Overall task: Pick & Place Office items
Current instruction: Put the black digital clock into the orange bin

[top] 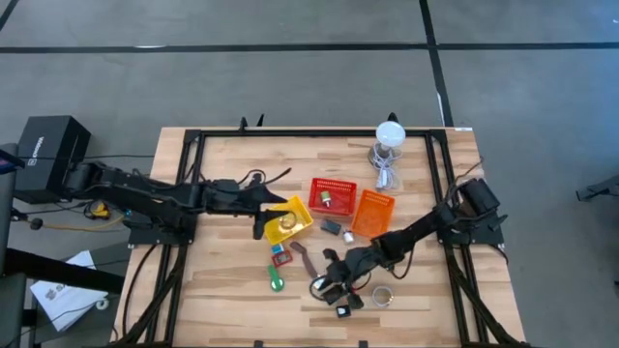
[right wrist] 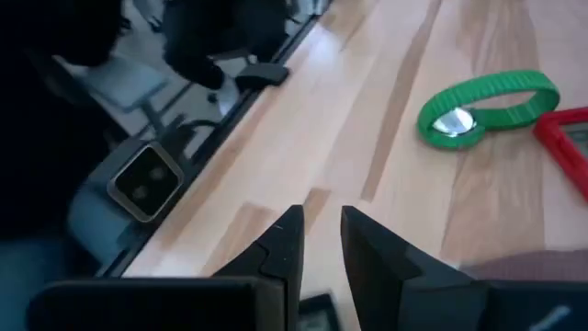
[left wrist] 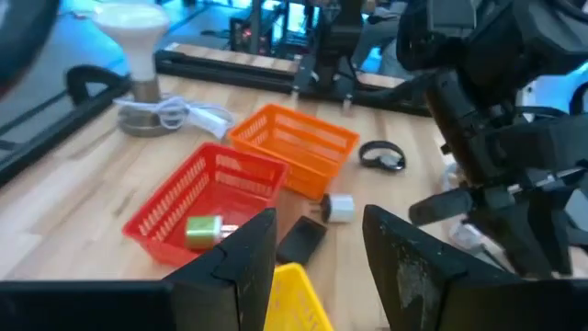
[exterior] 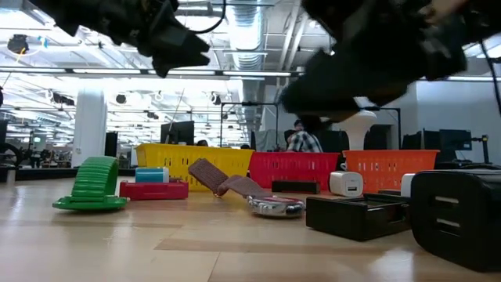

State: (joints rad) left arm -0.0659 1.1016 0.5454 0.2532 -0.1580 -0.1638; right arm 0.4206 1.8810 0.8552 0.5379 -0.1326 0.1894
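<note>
Your right tool (top: pixel 334 282), fingers narrowly parted and empty, hovers low centre of the high view among the office items (top: pixel 278 281) scattered on the table (top: pixel 232 290); they look light and rigid, so pinch each across its narrow sides.

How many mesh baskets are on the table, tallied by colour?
Yellow basket: 1
Red basket: 1
Orange basket: 1
Total: 3
</note>
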